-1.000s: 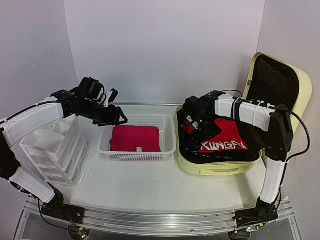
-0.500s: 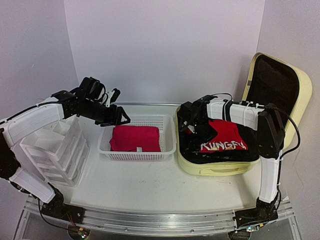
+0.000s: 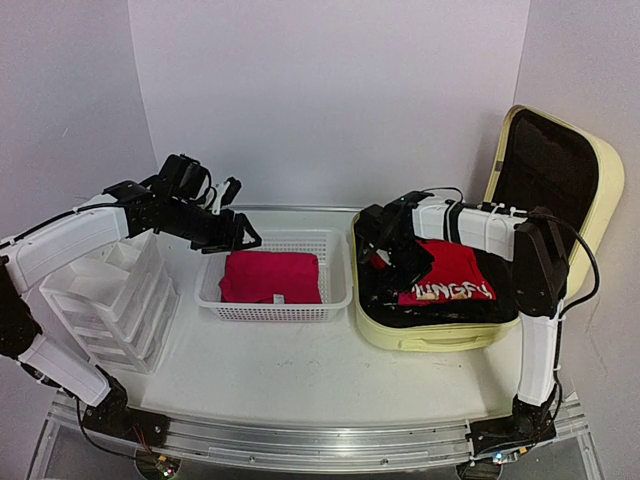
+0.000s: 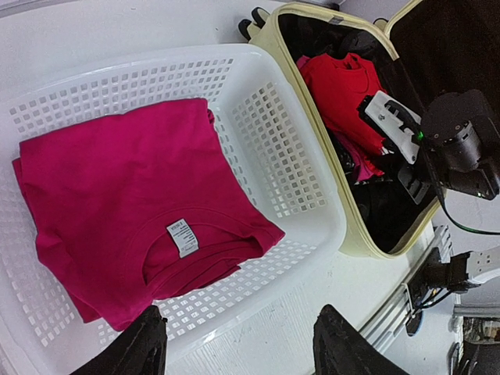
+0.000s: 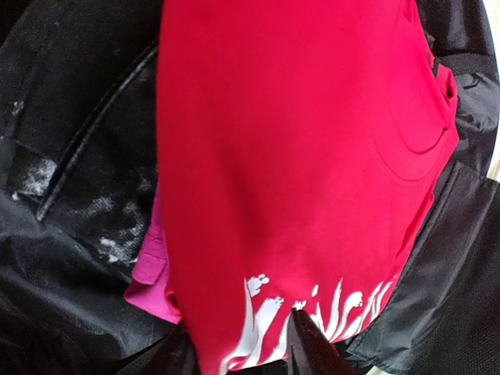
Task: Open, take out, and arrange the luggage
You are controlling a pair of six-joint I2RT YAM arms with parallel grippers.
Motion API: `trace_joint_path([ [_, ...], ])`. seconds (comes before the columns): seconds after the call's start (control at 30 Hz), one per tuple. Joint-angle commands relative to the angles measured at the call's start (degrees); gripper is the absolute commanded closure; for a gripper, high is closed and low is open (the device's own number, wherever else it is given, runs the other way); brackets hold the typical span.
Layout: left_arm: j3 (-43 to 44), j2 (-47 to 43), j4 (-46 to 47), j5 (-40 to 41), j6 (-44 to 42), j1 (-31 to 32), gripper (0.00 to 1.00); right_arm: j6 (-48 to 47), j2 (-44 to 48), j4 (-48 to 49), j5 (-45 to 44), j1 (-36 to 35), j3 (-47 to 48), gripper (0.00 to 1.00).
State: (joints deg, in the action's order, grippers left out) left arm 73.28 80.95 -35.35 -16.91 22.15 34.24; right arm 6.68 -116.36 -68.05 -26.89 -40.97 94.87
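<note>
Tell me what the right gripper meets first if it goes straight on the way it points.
The red shirt with white lettering, lying on top in the open luggage. The right gripper points down at its printed edge; contact looks very near, though depth is unclear.

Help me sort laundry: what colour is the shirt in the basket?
Magenta-pink; the shirt shows best in the left wrist view.

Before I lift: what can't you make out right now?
- Right gripper hold on the red shirt: in the top view its own body covers the tips; in the right wrist view they show with red cloth between them, but not whether they grip it.
- Clothes under that shirt in the luggage: only a pink edge shows, right wrist view.
- Label on the magenta shirt: left wrist view, too small to read.
</note>
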Motion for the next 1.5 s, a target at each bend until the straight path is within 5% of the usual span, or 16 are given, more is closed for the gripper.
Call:
trace_joint_path([
  [0.0,1.5,0.31,2.91,-2.64,0.97,0.22,0.35,-0.44,2.69,0.28,-1.28,0.71,1.49,0.72],
  [0.23,1.59,2.16,7.2,-8.87,6.36,0.21,0.36,-0.86,3.2,1.0,1.72,1.39,1.36,0.86],
  [0.43,0.25,7.35,19.95,-17.54,19.79,0.49,0.46,-1.81,6.38,2.22,2.38,2.44,0.26,1.0],
  [0.8,12.95,23.42,25.19,-20.21,41.72,5.4,0.49,-3.47,11.83,5.39,6.84,5.6,-3.41,1.0],
  [1.07,26.35,35.93,27.27,-20.09,57.19,8.6,0.34,-3.9,14.16,8.21,10.62,7.15,-5.74,1.0],
  [1.47,44.96,52.62,27.62,-14.38,73.28,14.65,0.27,-4.22,19.18,12.69,14.04,8.87,-10.68,1.0],
])
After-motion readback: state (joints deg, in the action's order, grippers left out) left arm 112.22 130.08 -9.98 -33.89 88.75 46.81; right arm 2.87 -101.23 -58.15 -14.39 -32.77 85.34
